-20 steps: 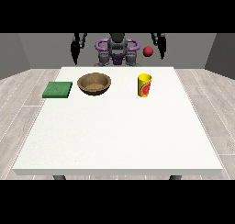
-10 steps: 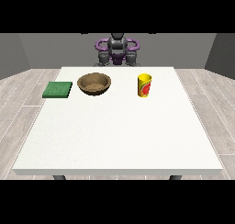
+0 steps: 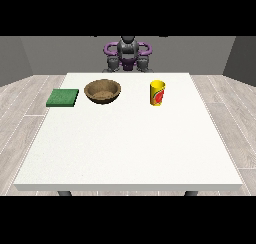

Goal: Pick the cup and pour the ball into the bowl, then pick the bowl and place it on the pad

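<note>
One yellow cup (image 3: 157, 92) with a red mark stands upright on the far part of the white surface (image 3: 130, 143), toward the view's right. No ball shows; if it sits inside the cup, the rim hides it. Well apart from the cup, nearer the middle, rests the brown bowl (image 3: 102, 91), and just beside the bowl at the view's left lies the flat green pad (image 3: 63, 97), not touching it.

Neither hand shows over the surface. The robot (image 3: 128, 54) sits behind the far edge with its arms out of view, so I cannot tell how the fingers lie or whether they hold anything; nothing appears to be held.

Picking up the cup is the step in hand, judged from this layout. Done well, the hand at the view's right would approach from the side, close round the cup's middle, and keep it upright until it hangs over the bowl.
</note>
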